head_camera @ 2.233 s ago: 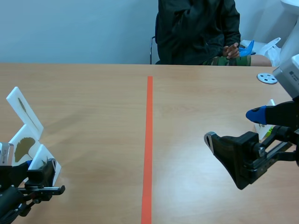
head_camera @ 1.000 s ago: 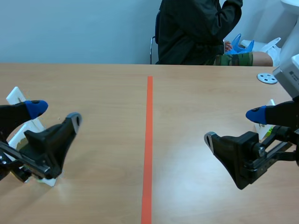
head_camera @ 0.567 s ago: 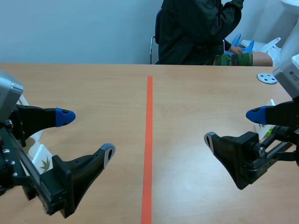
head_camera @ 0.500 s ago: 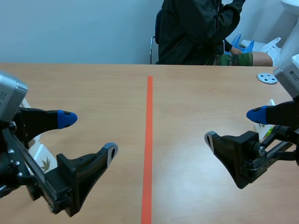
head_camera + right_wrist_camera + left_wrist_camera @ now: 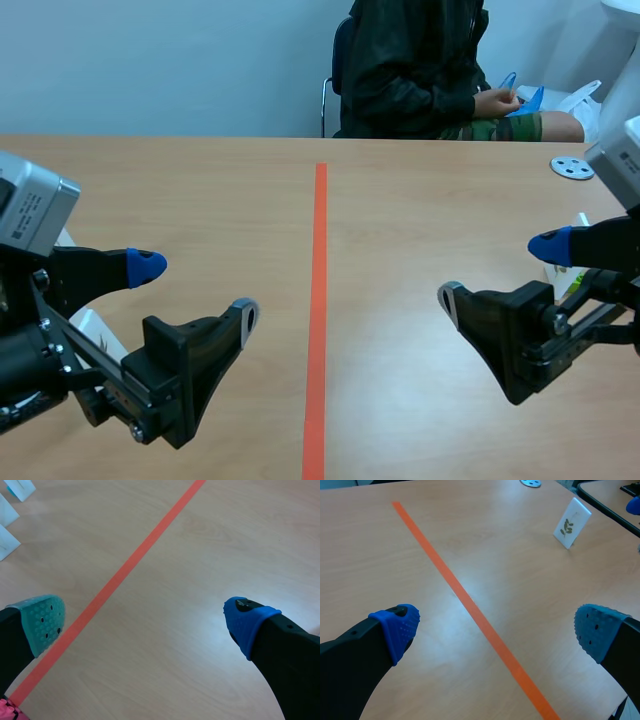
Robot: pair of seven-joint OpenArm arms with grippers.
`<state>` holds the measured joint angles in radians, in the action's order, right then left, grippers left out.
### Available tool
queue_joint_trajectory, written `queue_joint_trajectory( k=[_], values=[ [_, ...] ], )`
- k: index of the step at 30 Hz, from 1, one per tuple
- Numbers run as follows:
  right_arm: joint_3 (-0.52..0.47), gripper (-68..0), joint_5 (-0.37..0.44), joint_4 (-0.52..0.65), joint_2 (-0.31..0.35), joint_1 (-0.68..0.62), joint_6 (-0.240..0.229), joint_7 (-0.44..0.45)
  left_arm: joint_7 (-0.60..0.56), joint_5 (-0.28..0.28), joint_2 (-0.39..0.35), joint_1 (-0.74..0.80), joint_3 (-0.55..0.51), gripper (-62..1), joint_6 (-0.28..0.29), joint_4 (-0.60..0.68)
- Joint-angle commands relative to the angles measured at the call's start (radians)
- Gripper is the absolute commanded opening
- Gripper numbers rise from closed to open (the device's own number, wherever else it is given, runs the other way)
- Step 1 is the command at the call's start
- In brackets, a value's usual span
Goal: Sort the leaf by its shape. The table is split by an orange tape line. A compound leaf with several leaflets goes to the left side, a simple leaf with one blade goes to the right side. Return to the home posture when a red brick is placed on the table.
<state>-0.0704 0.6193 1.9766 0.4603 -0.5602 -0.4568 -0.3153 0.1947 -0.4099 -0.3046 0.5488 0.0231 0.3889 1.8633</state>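
Two grippers in the scene view, both spread wide and empty: left gripper (image 5: 196, 290) by the table's (image 5: 400, 200) left edge, right gripper (image 5: 498, 271) by its right edge, tape line (image 5: 319, 300) between. White cards (image 5: 95, 325) partly hidden behind the left arm, outside its jaws. Left wrist view: jaws apart over the tape, leaf card (image 5: 571, 523) upright well ahead, beyond the line. Right wrist view: jaws apart, white cards (image 5: 6, 540) far beyond the line, toward the left edge.
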Motion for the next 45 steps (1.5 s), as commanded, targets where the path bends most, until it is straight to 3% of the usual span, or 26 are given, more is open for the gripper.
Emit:
queue_joint_trajectory(
  k=[1, 45],
  values=[
    [-0.009, 0.4, 0.010, 0.013, 0.029, 0.009, -0.001, 0.015, -0.010, -0.010, 0.005, -0.003, -0.003, 1.4, 0.002, 0.013],
    [-0.007, 0.4, 0.013, 0.012, 0.046, 0.031, -0.001, 0.015, 0.036, -0.017, -0.006, -0.008, -0.002, 1.4, -0.005, 0.013]
  ],
)
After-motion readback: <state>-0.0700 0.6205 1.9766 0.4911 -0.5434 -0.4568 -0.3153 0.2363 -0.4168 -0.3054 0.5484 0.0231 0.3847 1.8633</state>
